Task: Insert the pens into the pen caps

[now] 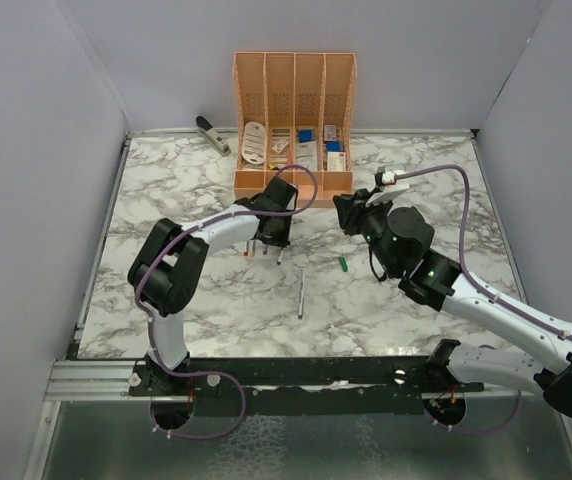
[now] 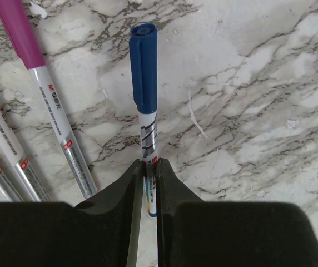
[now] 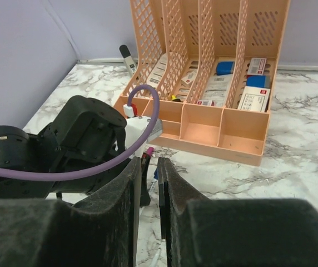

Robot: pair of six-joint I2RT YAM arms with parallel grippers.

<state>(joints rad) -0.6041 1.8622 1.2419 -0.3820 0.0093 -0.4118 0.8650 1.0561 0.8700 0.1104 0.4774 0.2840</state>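
Just left of the left pincer [image 2: 149,164] lies a magenta-capped pen [image 2: 48,94], near enough that a sideways swing could send it rolling. That pincer is clamped on a pen [image 2: 148,133] whose blue cap [image 2: 143,67] points ahead of the jaws; if the cap is only half seated, letting go may shed it. Right of it, a green cap [image 1: 344,264] and a bare pen [image 1: 301,295] lie on the tabletop [image 2: 248,83]. The right pincer [image 3: 152,164] shows a slit between its jaws; open or closed, I cannot tell, and the arms sit near enough to clash.
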